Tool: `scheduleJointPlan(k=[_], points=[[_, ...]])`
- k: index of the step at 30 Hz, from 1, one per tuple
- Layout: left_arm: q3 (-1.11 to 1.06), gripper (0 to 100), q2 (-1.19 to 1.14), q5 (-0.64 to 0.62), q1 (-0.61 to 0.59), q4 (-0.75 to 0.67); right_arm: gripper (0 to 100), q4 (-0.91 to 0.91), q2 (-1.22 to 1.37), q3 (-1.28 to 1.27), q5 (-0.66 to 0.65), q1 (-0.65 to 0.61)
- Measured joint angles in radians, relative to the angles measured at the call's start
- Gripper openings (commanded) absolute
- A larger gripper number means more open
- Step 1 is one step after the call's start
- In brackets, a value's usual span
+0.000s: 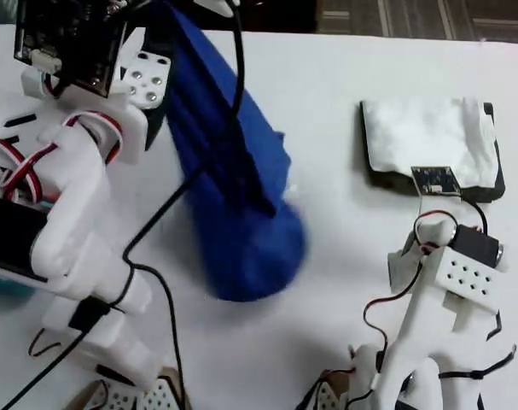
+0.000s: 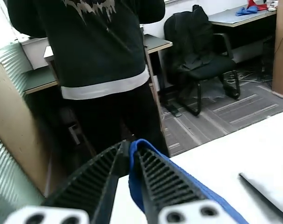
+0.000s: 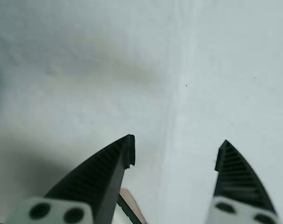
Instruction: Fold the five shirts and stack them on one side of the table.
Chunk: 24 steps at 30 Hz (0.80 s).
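- The left gripper is clenched on the blue shirt, which hangs over the table.
- The right gripper is spread, holding nothing.
- The shirt looks light and floppy; corners probably grip best.

- A white table fills the foreground under flat, even light.
- Past its far edge lies a grey floor marked with paler stripes.
- A black office chair stands on that floor, with dark cloth draped over its back.
- Behind the chair, a desk stands against a pale wall.
- A second, grey-green desk stands nearer.
- Loose cables lie near the chair's base.
- A corrugated panel stands behind a light wooden board.
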<state>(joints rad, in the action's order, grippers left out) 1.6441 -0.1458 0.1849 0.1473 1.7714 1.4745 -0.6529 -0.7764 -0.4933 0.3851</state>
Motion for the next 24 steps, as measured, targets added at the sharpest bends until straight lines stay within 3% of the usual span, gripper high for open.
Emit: scheduleJointPlan(k=[4, 8, 14, 18, 24], points=[[-0.014, 3, 0.002, 0.000, -0.109, 0.000, 27.9, 0.000, 0.000, 0.000, 0.000, 0.000], [-0.187, 3, 0.005, 0.000, -0.270, 0.000, 27.9, 0.000, 0.000, 0.000, 0.000, 0.000], [-0.741, 3, 0.003, 0.003, -0.517, 0.000, 27.9, 0.000, 0.000, 0.000, 0.000, 0.000], [-1.169, 3, 0.002, 0.107, -0.666, -0.008, 27.9, 0.000, 0.000, 0.000, 0.000, 0.000], [-1.666, 4, 0.002, 0.261, -0.907, -0.265, 27.9, -0.025, 0.000, 0.000, 0.000, 0.000]])
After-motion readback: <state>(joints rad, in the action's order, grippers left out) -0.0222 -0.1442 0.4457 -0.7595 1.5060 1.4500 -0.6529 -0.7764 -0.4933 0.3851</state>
